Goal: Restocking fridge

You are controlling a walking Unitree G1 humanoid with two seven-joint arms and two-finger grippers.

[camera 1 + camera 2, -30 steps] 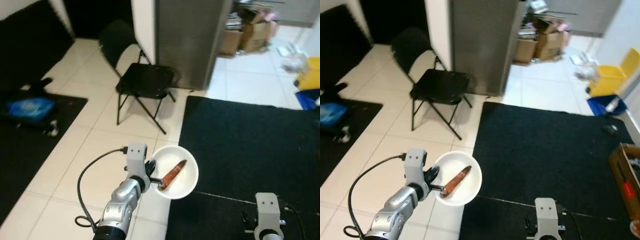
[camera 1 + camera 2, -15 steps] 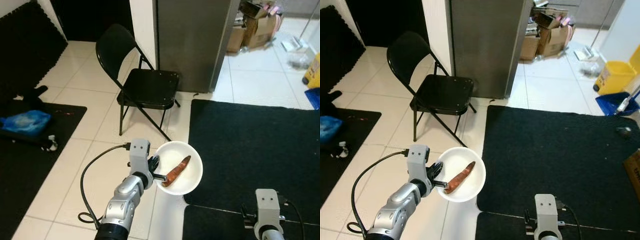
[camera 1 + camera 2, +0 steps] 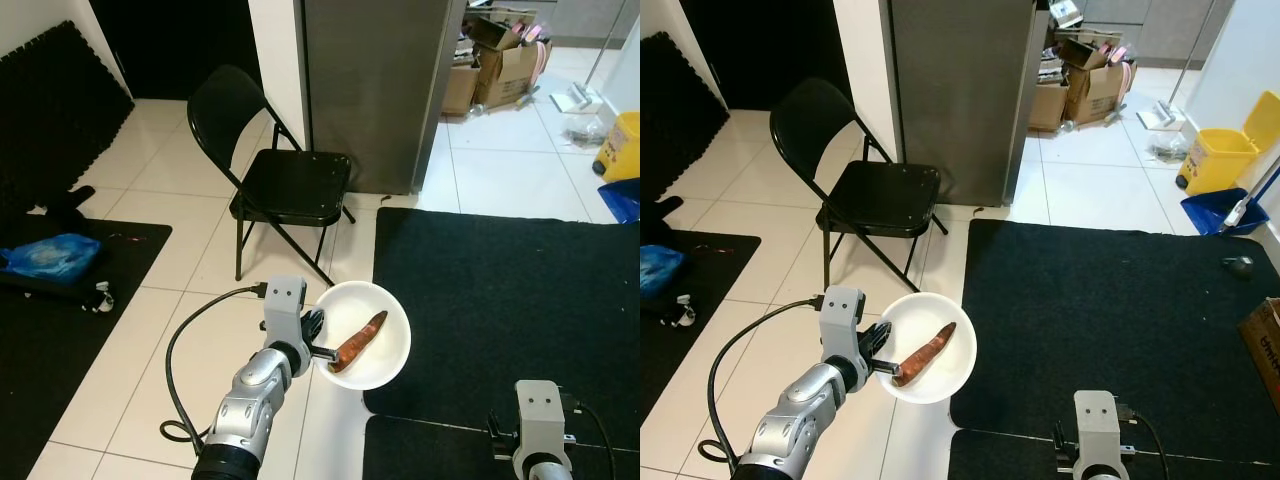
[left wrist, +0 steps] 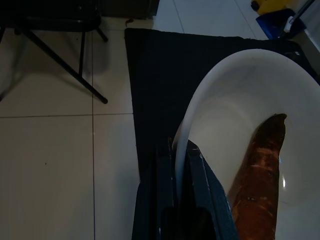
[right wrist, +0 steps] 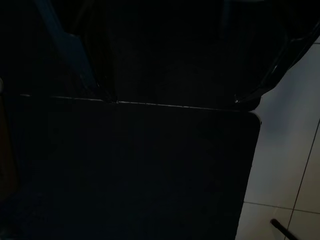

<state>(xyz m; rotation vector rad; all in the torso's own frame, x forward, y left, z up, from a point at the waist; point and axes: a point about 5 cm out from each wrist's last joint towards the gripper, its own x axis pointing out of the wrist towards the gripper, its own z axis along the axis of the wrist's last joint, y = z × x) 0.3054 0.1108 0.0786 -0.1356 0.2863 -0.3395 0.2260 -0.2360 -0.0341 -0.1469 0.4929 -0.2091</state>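
the left gripper (image 3: 318,337) carries a white bowl (image 3: 385,300) out in front of the robot, its two black fingers (image 4: 165,170) pinched on the near rim, one inside and one outside the wall. a long reddish-brown vegetable (image 3: 357,343) (perhaps a sweet potato) lies loose in the bowl, slanted from the gripped edge toward the middle. the bowl hangs over the seam where the pale tile floor (image 3: 200,250) meets the black mat (image 3: 500,280), with the grey fridge (image 3: 375,80) well ahead and a black folding chair (image 3: 285,180) standing between, off to the left. the right arm (image 3: 540,440) hangs low over the mat; whether its fingers are apart or together cannot be told from its dark wrist view.

the risk is in the hold: a thin rim grip on a smooth bowl could let it tip or slip as the robot walks, and the unsecured vegetable might roll out. the chair's legs also lie near the path to the fridge.

against the earlier frames the camera has moved: fridge and chair now sit slightly lower in view, while the bowl is held the same way.
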